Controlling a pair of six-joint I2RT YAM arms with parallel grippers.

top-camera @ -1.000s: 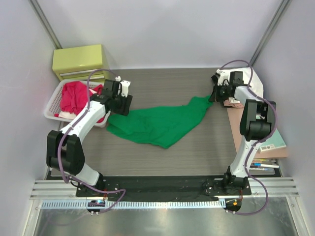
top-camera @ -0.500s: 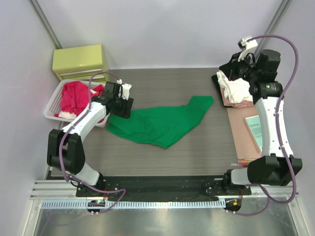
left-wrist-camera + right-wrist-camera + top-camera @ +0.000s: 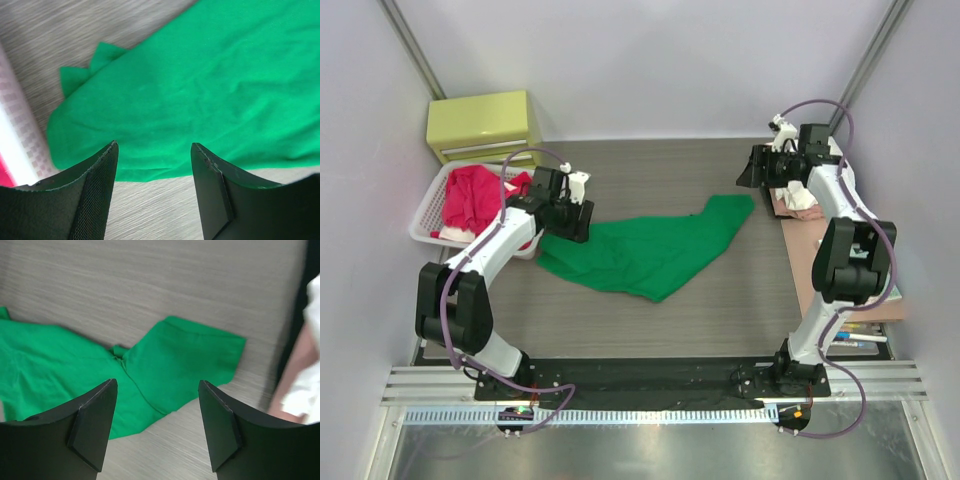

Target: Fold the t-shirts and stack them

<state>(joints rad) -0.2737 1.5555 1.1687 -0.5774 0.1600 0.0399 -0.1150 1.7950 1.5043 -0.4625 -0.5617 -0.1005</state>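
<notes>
Lying rumpled on the grey wood-grain surface (image 3: 650, 175) is a bright green cloth t-shirt (image 3: 650, 250); the left end effector (image 3: 153, 146) is open and empty at its left edge, and the right end effector (image 3: 157, 383) is open and empty near its far sleeve.

One t-shirt (image 3: 650, 250) lies spread centrally on the counter (image 3: 650, 170); left of it, a basket (image 3: 420, 228) holds more t-shirts (image 3: 470, 195); a drawer box (image 3: 485, 125) stands behind the basket; a shirt pile (image 3: 799, 196) sits far right.
</notes>
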